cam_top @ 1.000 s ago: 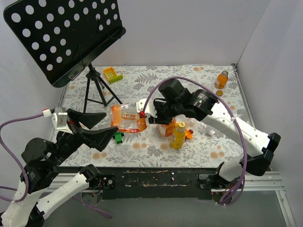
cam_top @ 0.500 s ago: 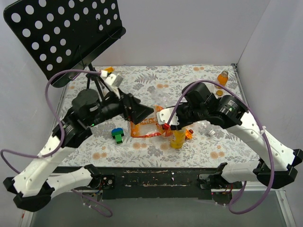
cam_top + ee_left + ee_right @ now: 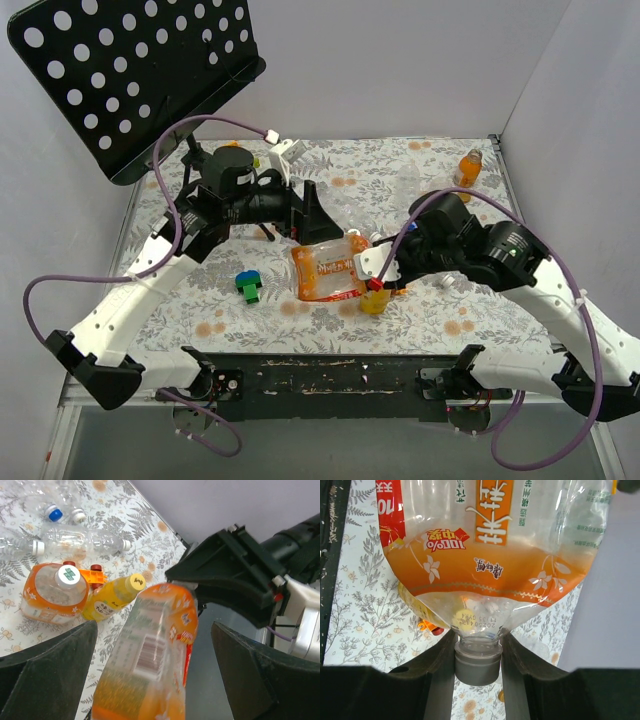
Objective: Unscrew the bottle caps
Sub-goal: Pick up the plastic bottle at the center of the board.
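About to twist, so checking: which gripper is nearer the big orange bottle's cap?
Right. The right gripper is clamped on the cap itself; the left gripper stands open at the opposite end of the bottle, away from the cap.

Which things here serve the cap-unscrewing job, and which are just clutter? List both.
Job: grey cap in right pincer, its big orange bottle.
Clutter: music stand, green-blue block, toy car.

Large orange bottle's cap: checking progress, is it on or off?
On. The right wrist view shows the cap seated on the neck of the large orange bottle, pinched by the right gripper.
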### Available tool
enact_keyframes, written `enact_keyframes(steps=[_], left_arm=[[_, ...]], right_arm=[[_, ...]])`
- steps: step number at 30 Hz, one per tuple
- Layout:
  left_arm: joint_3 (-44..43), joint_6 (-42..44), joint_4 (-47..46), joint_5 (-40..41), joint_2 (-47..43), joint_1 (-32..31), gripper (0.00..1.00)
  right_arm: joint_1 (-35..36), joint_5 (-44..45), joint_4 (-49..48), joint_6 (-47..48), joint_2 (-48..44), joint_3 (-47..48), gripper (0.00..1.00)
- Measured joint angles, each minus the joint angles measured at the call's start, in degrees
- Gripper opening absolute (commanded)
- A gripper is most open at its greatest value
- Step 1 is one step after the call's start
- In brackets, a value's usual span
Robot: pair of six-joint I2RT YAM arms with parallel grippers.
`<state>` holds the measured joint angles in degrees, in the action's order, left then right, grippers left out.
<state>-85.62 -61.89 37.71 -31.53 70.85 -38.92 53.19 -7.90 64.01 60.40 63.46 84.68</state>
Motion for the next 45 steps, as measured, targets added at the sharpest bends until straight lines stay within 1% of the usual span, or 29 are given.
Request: enact_keyframes(steps=[5, 8, 11, 13, 15, 16, 17, 19, 21, 22, 24, 25, 26, 31, 32, 33, 35, 36, 38, 41, 45], left_arm=[[3.7, -0.3, -2.8, -11.2, -0.1, 4.1, 0.98], [4.9, -0.8, -4.9, -18.0, 0.8, 4.7, 0.97], [4.9, -0.9, -7.0, -23.6, 3.1, 4.7, 0.93], [4.4, -0.5, -6.8, -25.7, 5.1, 4.7, 0.83], [2.6, 0.4, -5.3, -26.9, 7.6, 4.7, 0.76], [1.6, 1.2, -4.3, -27.2, 8.7, 4.9, 0.71], [0.3, 2.0, -3.0, -27.2, 9.9, 5.1, 0.63], [-1.2, 3.4, -1.4, -26.9, 11.6, 5.3, 0.56], [-1.5, 5.0, 0.1, -26.9, 12.2, 5.3, 0.47], [-1.6, 5.7, 0.9, -26.9, 12.3, 5.2, 0.40], [-1.9, 7.1, 2.3, -26.7, 12.4, 5.2, 0.12], [-1.9, 7.8, 2.9, -26.6, 12.4, 5.2, 0.04], [-2.2, 8.6, 3.8, -26.6, 12.6, 5.1, 0.00], [-2.4, 11.8, 6.4, -25.6, 13.5, 5.0, 0.01], [-2.4, 12.4, 7.0, -25.2, 13.6, 5.0, 0.20], [-2.4, 13.0, 7.4, -24.6, 13.6, 5.0, 0.44], [-2.4, 14.1, 8.2, -23.4, 13.6, 4.9, 0.64], [-2.5, 14.5, 8.5, -22.9, 13.6, 4.8, 0.71], [-2.5, 15.0, 8.9, -22.1, 13.6, 4.8, 0.79], [-2.7, 15.8, 9.1, -19.3, 14.1, 4.8, 0.85], [-4.9, 16.6, 10.2, -18.2, 17.1, 5.0, 0.87]], right_arm=[[-4.0, -1.3, -1.1, 1.5, -3.6, -0.2, 0.01], [-5.4, -1.6, -3.1, 2.5, -5.4, -1.1, 0.01], [-5.7, -1.7, -4.3, 3.0, -5.5, -2.0, 0.01], [-5.9, -1.6, -4.7, 3.3, -4.7, -2.0, 0.01], [-6.0, -1.1, -4.7, 3.5, -3.9, -2.0, 0.01], [-6.4, -0.8, -4.8, 3.5, -3.5, -2.0, 0.01], [-6.7, -0.3, -4.8, 3.5, -3.3, -2.0, 0.01], [-7.1, 0.2, -4.5, 3.6, -3.1, -2.0, 0.01], [-7.2, 0.2, -4.2, 3.7, -3.0, -2.0, 0.01], [-7.2, 0.0, -4.0, 3.7, -3.0, -2.0, 0.01], [-7.2, -0.3, -4.0, 4.0, -2.9, -2.0, 0.01], [-7.2, -0.4, -4.0, 4.0, -2.8, -2.0, 0.01], [-7.3, -0.7, -4.0, 4.1, -2.6, -2.0, 0.01], [-8.1, -0.9, -4.1, 4.1, -1.6, -2.1, 0.04], [-8.3, -1.0, -4.1, 4.1, -1.4, -2.1, 0.05], [-8.5, -1.1, -4.1, 4.1, -1.1, -2.1, 0.05], [-8.9, -1.7, -4.2, 4.3, -0.7, -2.1, 0.04], [-8.9, -2.0, -4.1, 4.5, -0.5, -2.1, 0.03], [-9.3, -3.1, -4.0, 5.0, -0.2, -2.1, 0.03], [-9.3, -5.0, -4.0, 5.6, -0.1, -2.1, 0.03], [-9.3, -6.8, -4.0, 7.0, 0.0, -2.0, 0.03]])
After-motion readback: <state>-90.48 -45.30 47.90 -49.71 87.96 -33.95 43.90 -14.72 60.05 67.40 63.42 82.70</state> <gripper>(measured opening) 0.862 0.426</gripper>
